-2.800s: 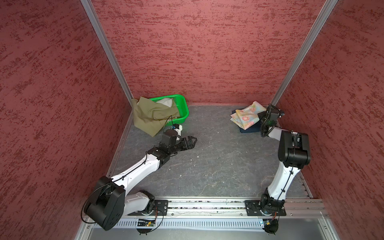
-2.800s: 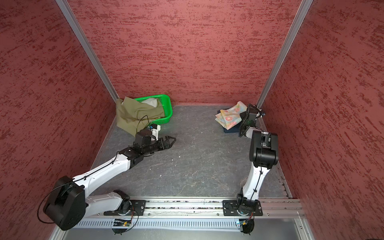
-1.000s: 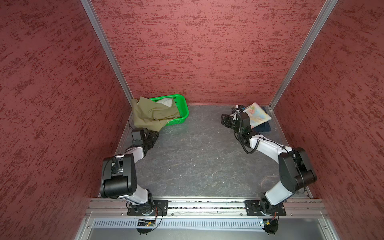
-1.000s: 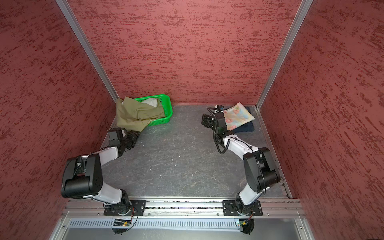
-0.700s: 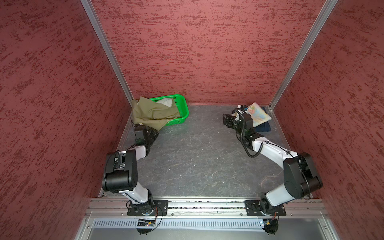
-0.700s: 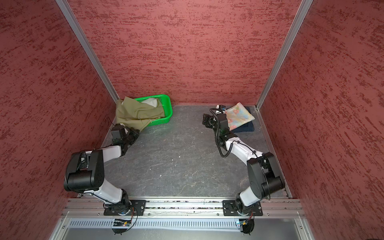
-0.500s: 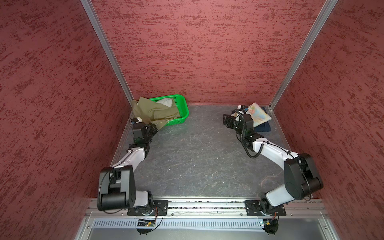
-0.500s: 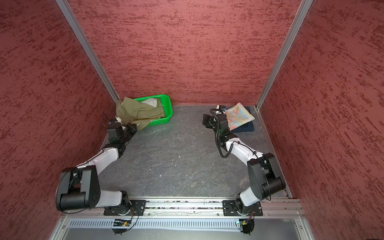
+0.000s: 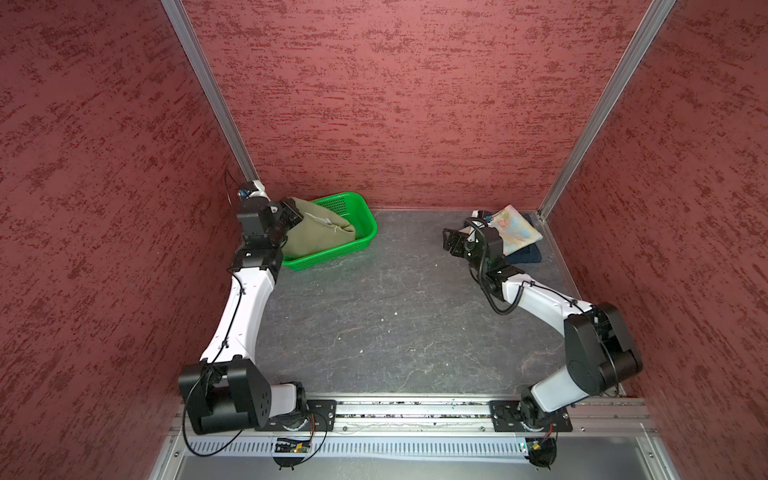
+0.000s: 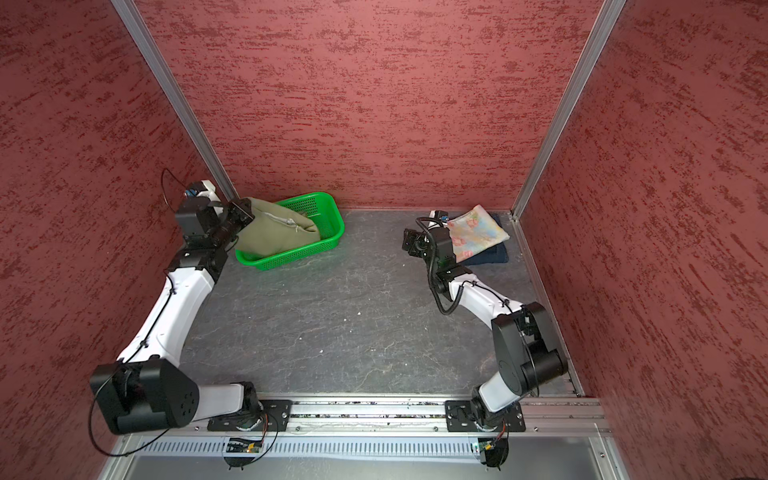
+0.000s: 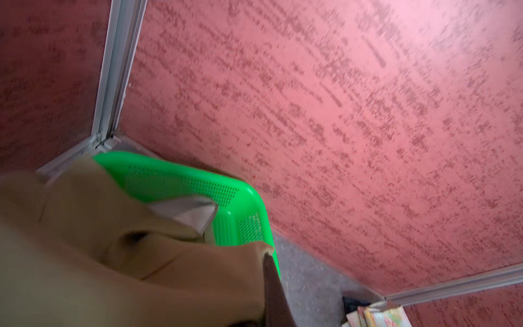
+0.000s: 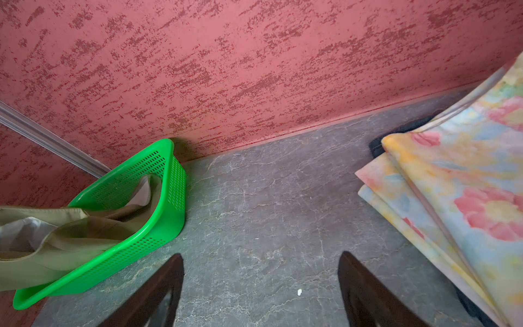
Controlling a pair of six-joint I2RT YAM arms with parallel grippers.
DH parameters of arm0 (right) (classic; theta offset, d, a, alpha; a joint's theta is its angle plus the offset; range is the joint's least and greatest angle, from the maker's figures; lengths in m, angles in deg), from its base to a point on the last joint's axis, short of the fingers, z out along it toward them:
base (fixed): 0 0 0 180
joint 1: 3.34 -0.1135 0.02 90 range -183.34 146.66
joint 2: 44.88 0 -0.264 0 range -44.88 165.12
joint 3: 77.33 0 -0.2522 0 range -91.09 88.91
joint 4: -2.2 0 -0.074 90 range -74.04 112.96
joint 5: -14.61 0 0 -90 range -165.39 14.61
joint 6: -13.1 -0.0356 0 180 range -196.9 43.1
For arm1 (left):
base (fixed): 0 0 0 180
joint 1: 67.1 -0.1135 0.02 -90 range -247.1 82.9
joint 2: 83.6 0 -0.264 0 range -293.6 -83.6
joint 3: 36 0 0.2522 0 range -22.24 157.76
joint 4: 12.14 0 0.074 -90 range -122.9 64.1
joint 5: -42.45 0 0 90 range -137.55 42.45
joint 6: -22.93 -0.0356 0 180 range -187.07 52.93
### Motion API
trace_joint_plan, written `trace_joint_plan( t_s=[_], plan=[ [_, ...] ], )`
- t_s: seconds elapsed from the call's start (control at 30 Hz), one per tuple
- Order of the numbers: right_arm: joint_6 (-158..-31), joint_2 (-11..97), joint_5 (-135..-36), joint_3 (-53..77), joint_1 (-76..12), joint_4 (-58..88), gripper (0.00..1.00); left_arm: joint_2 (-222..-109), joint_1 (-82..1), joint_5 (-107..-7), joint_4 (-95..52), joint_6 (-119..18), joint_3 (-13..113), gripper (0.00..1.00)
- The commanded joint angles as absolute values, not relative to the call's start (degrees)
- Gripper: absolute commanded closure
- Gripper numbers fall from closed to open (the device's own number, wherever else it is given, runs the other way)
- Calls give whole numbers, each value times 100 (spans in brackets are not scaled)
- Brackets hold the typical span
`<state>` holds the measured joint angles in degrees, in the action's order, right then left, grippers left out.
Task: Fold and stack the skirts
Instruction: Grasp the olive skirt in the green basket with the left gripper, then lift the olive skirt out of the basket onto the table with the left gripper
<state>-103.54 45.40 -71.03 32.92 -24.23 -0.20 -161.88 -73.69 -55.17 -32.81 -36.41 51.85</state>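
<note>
Since the frame half a second back, the left gripper [image 9: 293, 212] has been raised from down near the floor, jaws clamped on the edge of the olive-green skirt [image 9: 322, 235], which is now pulled up at the left end of the green perforated basket [image 9: 332, 261] rather than draped over it. Meanwhile the right gripper [image 9: 452, 243] has barely been moved: jaws wide apart, nothing held, just beside the floral skirt [image 9: 517, 227] stacked on the denim skirt [image 9: 527, 255], far right corner.
</note>
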Motion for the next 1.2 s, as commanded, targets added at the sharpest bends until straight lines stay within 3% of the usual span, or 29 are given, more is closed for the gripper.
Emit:
trace_joint_plan(
  t_s=[0.0, 0.23, 0.5, 0.77, 0.93, 1.07, 1.17],
  plan=[
    [-10384, 4691, -7220, 2970, -2461, 73, 14, -16571, -7400, -5613, -3658, -4098, 6044, 100],
    [-10319, 4720, -7348, 2747, -2487, 195, 13, -17576, -7383, -5932, -4242, -4316, 7996, 100],
    [-10221, 4258, -7142, 2789, -2487, 417, 12, -17668, -6858, -6187, -5057, -4666, 9660, 100],
    [-10119, 3399, -7128, 2795, -2488, 665, 5, -16975, -6042, -6516, -5334, -4766, 10006, 100],
    [-9838, 2690, -6856, 2712, -2492, 1266, 2, -16446, -4804, -6261, -5585, -5054, 9869, 100],
    [-9758, 2232, -6443, 2642, -2430, 1815, 2, -15813, -3510, -5715, -5483, -5318, 9167, 100],
    [-9874, 2107, -6274, 2504, -2246, 2391, 2, -15498, -3079, -5550, -5337, -5174, 8510, 100]
  ],
)
